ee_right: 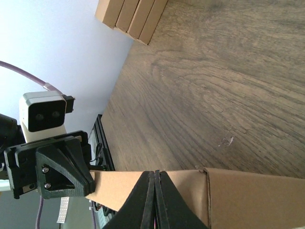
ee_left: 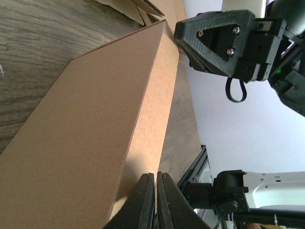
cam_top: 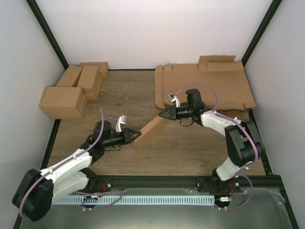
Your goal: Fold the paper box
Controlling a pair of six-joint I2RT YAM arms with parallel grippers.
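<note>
In the middle of the desk point(cam_top: 190, 148) as a long, formed paper box point(cam_top: 148, 128), near-left end against the left end effector point(cam_top: 135, 137), far-right end against the right end effector point(cam_top: 161, 114), both shut and pressing on cardboard; seemingly little left to fold.

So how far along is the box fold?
Done: the paper box is already a long folded shape with creased walls. In hand: nothing; left pincer and right pincer, shut, each press against an opposite end. Left: closing the ends, if needed; their state isn't visible.
</note>
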